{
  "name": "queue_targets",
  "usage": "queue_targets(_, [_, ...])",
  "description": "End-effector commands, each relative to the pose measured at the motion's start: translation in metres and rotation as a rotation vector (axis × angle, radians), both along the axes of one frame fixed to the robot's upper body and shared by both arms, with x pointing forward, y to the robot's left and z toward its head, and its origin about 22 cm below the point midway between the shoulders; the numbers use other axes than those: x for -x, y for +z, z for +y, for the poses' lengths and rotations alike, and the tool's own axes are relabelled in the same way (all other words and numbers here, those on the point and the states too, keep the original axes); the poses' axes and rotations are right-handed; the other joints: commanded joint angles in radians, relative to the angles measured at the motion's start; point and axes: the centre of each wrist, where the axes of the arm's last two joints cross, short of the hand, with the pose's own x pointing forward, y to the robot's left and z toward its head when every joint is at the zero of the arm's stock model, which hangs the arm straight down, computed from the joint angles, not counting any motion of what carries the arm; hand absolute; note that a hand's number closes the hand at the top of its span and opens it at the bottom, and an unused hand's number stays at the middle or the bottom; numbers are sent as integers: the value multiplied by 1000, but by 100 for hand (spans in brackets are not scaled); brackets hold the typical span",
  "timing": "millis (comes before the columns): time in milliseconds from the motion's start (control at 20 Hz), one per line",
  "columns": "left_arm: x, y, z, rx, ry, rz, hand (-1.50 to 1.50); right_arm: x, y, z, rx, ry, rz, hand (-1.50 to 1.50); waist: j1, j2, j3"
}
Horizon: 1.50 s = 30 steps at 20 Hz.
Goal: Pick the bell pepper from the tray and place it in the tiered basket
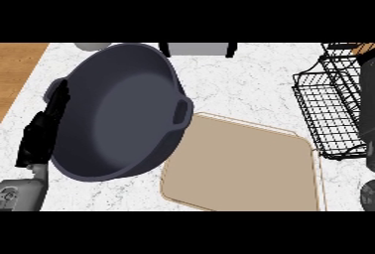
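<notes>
White marble tabletop (242, 79) fills the view, with a wooden strip at its left edge. A large dark pan (121, 111) with side handles sits at the left, its rim overlapping the beige tray (245, 166). No bell pepper shows on the tray or elsewhere. The black wire tiered basket (330, 111) stands at the right edge. The left robot hand (44, 129) rests beside the pan's left rim, fingers straight and pointing up. A dark shape at the right edge may be the right robot hand (367, 193); its fingers cannot be made out.
</notes>
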Motion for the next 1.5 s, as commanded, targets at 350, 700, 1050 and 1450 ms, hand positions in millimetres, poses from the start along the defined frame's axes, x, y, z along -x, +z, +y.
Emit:
queue_targets(350, [-4, 3, -8, 11, -5, 21, 0, 14, 8, 15, 170, -148, -370, -150, -3, 2, -6])
queue_targets(700, [4, -6, -5, 0, 3, 35, 0, 30, 54, 33, 261, -271, -451, -150, -10, -6, -8])
queue_targets(1050, [3, -11, -1, 7, 35, 48, 0, 73, 53, 55, 167, -346, -555, -150, -30, -18, -8])
queue_targets(1450, [1, -15, -3, 16, 19, 41, 0, 124, 61, 71, 244, -294, -634, -150, -8, -18, -9])
